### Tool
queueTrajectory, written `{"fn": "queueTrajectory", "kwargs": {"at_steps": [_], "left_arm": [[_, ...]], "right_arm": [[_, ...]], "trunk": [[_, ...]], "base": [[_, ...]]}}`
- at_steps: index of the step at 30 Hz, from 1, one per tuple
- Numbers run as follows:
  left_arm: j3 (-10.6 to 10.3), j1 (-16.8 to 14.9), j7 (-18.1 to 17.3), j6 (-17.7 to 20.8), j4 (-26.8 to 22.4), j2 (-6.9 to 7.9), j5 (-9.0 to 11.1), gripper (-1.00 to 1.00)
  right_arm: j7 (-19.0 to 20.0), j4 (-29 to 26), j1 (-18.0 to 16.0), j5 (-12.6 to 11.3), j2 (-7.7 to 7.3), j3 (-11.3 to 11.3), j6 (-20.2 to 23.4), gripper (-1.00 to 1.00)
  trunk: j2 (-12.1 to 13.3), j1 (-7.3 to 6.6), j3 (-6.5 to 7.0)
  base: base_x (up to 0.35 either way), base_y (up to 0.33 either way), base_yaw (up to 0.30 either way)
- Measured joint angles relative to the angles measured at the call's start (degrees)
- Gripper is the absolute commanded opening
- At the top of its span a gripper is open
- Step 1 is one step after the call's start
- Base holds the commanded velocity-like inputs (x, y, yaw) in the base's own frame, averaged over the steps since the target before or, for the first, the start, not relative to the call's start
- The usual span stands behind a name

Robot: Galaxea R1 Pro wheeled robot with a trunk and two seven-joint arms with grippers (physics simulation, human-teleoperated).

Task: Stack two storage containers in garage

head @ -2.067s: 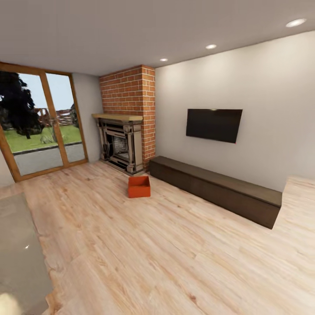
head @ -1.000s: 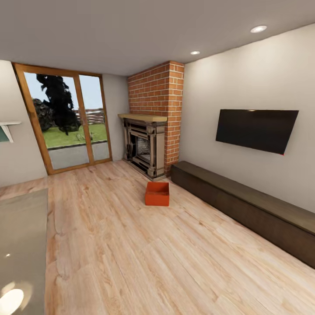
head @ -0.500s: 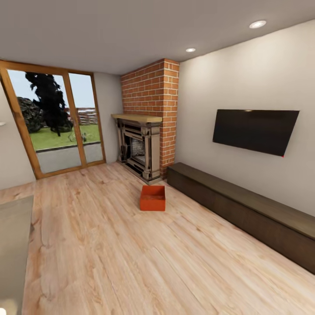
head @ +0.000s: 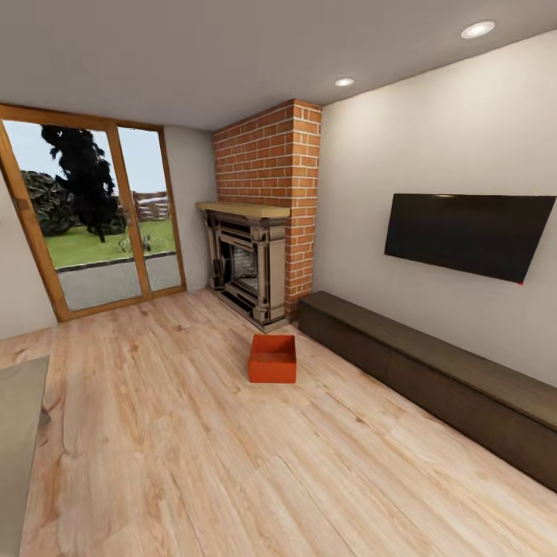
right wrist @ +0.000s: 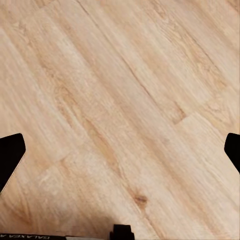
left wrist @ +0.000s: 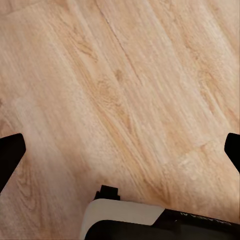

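- So this is the living room: light wood plank floor with visible grain and knots, plain white walls, two round ceiling lights.
- One red-brick fireplace in the corner, a wood-framed glass door beside it looking out on grass and a dark tree.
- One flat black TV on the wall, one long dark low cabinet under it.
- Just one storage container in sight: orange-red, open-top, boxy, thin walls, sitting on the planks in front of the fireplace, near the cabinet's end.
- Left claw and right claw: black fingertips spread wide over bare planks, holding nothing.
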Motion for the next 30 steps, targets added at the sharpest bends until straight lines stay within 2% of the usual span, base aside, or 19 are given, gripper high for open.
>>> {"fn": "queueTrajectory", "kwargs": {"at_steps": [19,30], "left_arm": [[0.00,0.00,-0.03,0.00,0.02,-0.05,0.00,1.00],[0.00,0.00,-0.01,0.01,0.01,-0.04,0.00,1.00]], "right_arm": [[0.00,0.00,-0.01,-0.03,-0.01,0.00,-0.08,1.00],[0.00,0.00,-0.01,0.00,0.00,0.00,-0.02,1.00]], "trunk": [[0.00,0.00,0.00],[0.00,0.00,0.00]], "base": [[0.325,0.076,0.000],[0.325,0.006,0.000]]}}
